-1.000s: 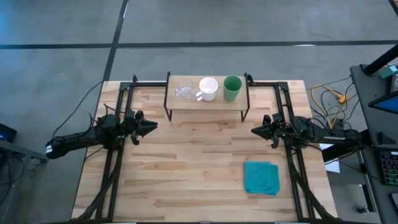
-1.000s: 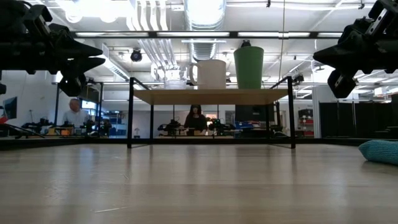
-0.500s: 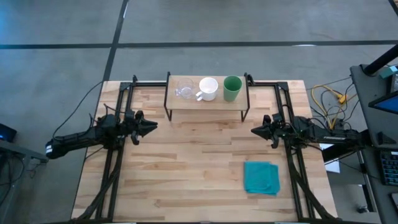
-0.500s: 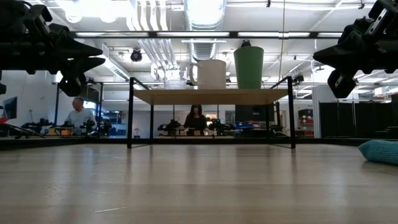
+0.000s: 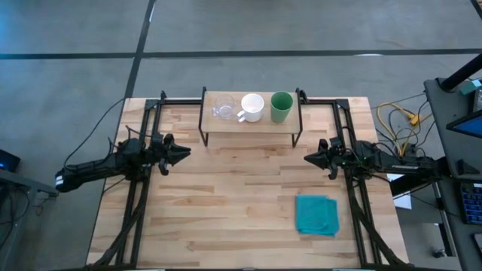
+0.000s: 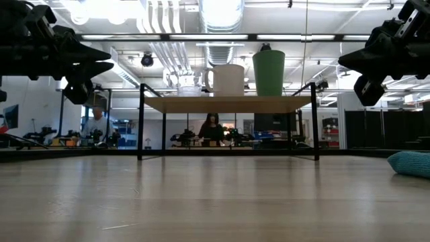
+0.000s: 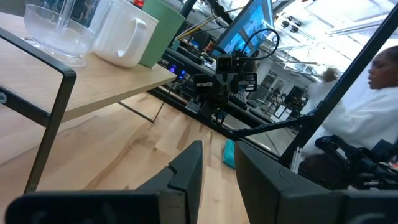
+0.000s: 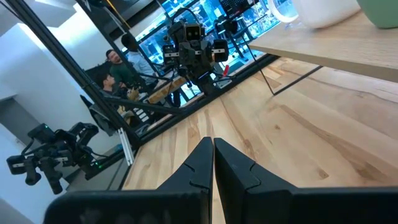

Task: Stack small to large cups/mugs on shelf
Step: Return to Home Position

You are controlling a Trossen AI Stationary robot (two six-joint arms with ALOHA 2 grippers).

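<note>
Shelf (image 5: 252,126) sits top centre of the high view, on the counter (image 5: 241,196). All three vessels stand upright on it in one row running left-right across the frame: glass cup (image 5: 223,110) at left, white mug (image 5: 252,107) in the middle, green cup (image 5: 281,107) at right. Mug handle points lower left toward the glass; can't tell if they touch. Order reads small to large, but nothing is stacked.

Key relation: the shelf lies between the two arms and above them in the frame, well apart from both. Left pincer (image 5: 187,153) is at mid-left, tip pointing right, nearer the glass cup. Right pincer (image 5: 307,158) is at mid-right, tip pointing left, nearer the green cup. Both arms are stretched level over the counter's side edges, held above the surface in the low view.

Left wrist view: fingers (image 7: 186,177) are slightly apart, with a narrow gap and nothing in it. Right wrist view: fingers (image 8: 202,168) are pressed together, empty.

Teal cloth (image 5: 316,214) lies lower right, untouched. Judgement: the path is clear of the shelf.
</note>
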